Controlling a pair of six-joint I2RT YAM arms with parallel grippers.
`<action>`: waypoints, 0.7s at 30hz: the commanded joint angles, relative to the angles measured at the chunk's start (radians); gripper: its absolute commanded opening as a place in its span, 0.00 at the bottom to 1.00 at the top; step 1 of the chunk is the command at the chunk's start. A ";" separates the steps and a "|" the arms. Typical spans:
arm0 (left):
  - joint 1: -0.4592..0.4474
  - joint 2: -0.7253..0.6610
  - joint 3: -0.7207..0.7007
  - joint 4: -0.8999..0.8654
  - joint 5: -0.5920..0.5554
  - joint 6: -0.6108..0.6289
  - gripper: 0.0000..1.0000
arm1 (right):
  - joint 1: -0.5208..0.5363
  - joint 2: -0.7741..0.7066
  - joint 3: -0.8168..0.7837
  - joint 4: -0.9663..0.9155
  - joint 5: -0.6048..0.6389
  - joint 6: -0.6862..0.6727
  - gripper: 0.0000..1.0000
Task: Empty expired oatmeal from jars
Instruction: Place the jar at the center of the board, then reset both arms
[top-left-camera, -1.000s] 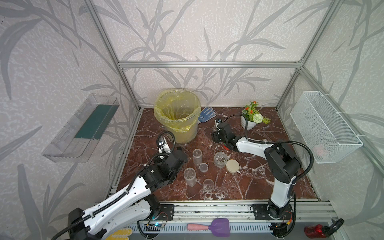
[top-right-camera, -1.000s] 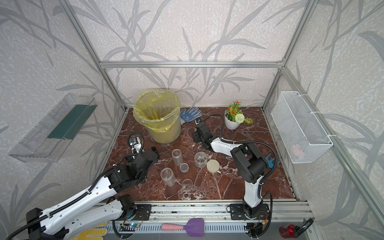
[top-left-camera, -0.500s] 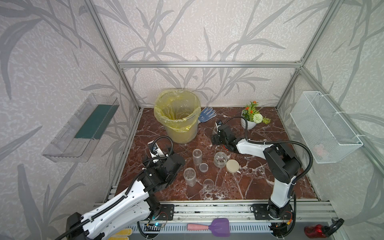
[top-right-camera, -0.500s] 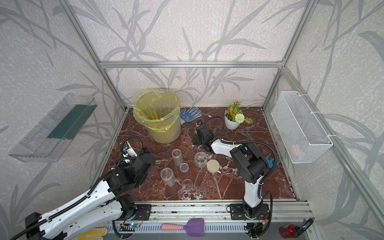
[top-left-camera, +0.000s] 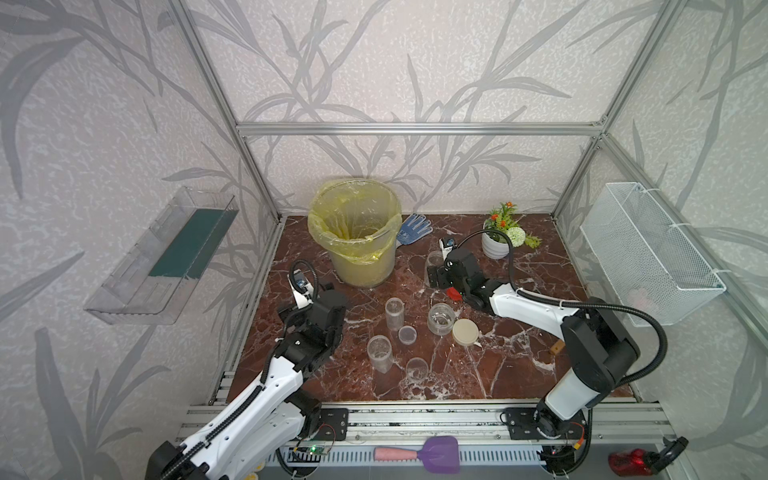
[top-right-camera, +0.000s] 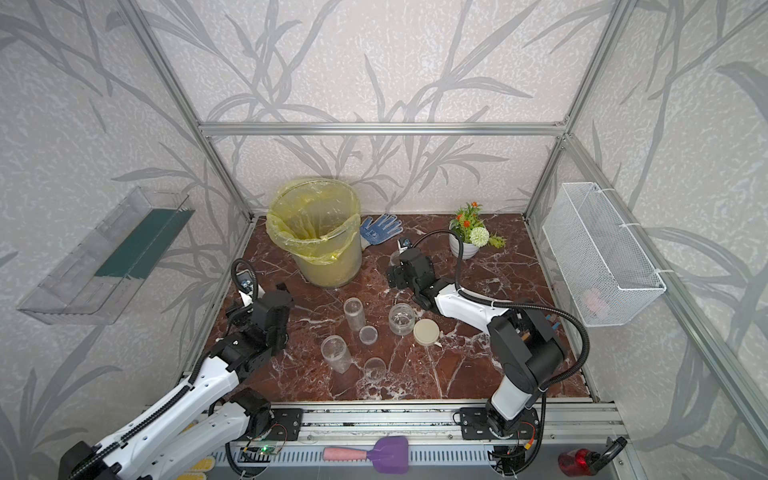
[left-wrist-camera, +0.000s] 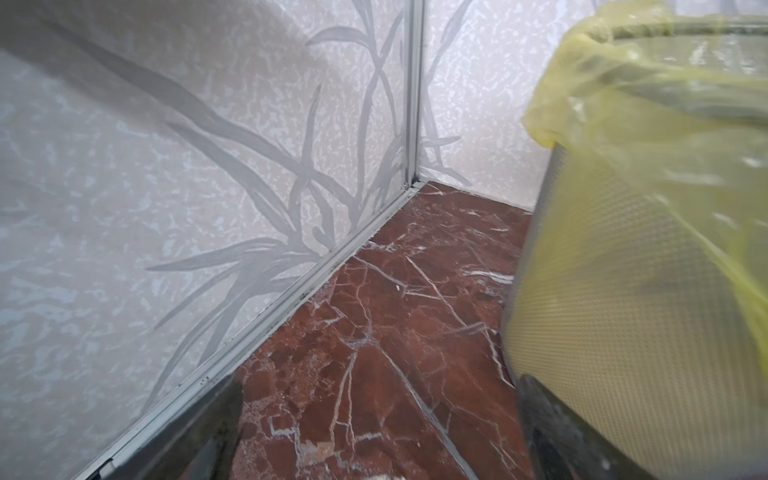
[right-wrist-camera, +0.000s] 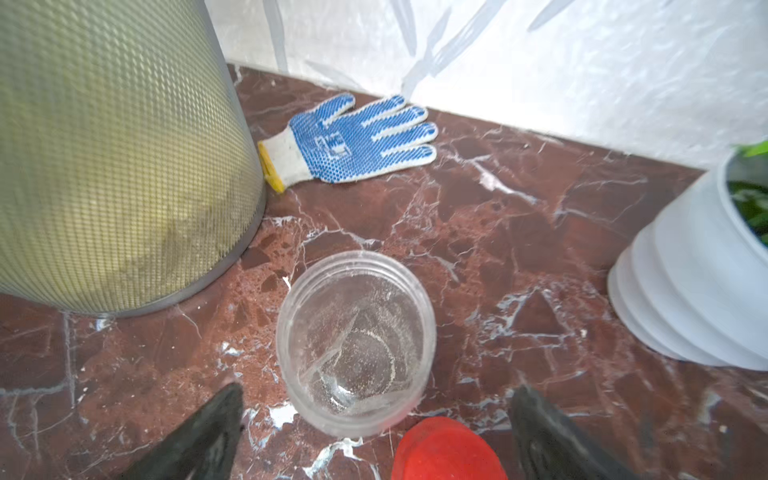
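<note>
Four clear jars stand open, with only dust inside and no oatmeal showing in them. Two slim jars (top-left-camera: 394, 313) (top-left-camera: 379, 353) and a squat jar (top-left-camera: 441, 318) are mid-table in both top views, beside two clear lids (top-left-camera: 407, 334) (top-left-camera: 417, 369) and a beige lid (top-left-camera: 465, 331). The fourth jar (right-wrist-camera: 355, 340) stands upright just ahead of my open right gripper (right-wrist-camera: 376, 392) (top-left-camera: 434, 276), untouched, with its red cap (right-wrist-camera: 444, 449) lying beside it. My left gripper (left-wrist-camera: 380, 382) (top-left-camera: 322, 291) is open and empty over bare table, left of the bucket (left-wrist-camera: 623, 291).
The yellow-lined bucket (top-left-camera: 365, 266) stands at the back, and a pale mass shows through its mesh wall (right-wrist-camera: 124, 232). A blue glove (right-wrist-camera: 353, 141) lies behind the jar, with a white flower pot (right-wrist-camera: 685, 291) to its right. A wire basket (top-left-camera: 648, 249) hangs on the right wall.
My left arm has drawn back from the jars toward the left wall. My right gripper has opened wide and stays by the jar with the red cap.
</note>
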 joint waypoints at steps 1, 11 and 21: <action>0.120 0.017 -0.043 0.184 0.181 0.132 0.99 | 0.001 -0.120 -0.079 0.028 0.094 -0.052 0.99; 0.377 0.343 -0.173 0.633 0.507 0.254 0.99 | -0.216 -0.444 -0.303 0.097 0.025 -0.108 0.99; 0.432 0.522 -0.217 0.940 0.658 0.303 0.99 | -0.374 -0.478 -0.592 0.446 -0.001 -0.321 0.99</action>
